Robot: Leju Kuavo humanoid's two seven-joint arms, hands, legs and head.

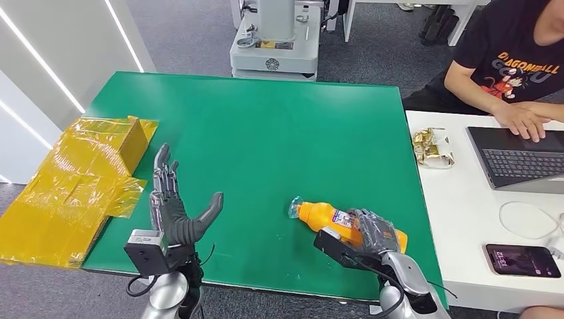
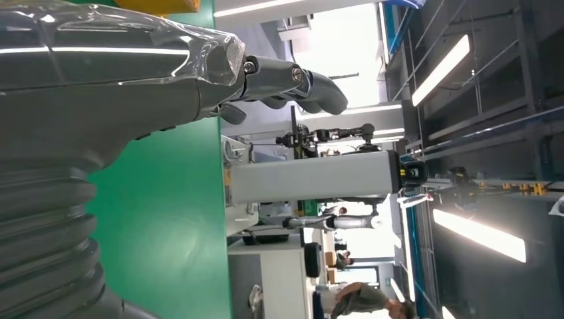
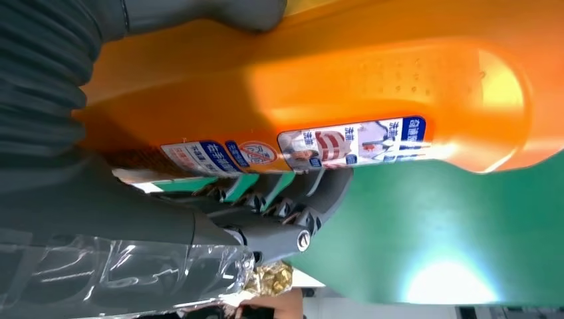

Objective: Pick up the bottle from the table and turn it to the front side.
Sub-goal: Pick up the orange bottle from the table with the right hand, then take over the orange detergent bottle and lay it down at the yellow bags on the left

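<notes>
On green table (image 1: 266,133), right hand (image 1: 372,232) grips bottle (image 1: 319,216)

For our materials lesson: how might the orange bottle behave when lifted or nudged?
The bottle lies on its side, so a nudge could roll it. Its glossy plastic may slip in the right robot hand. It looks full, so probably fairly heavy.

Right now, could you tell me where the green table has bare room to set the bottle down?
The widest free patch is the table centre and far half, between the yellow wrapping and the right edge. A smaller gap lies between the open left robot hand and the bottle, which the right robot hand grips. The left edge is crowded.
</notes>
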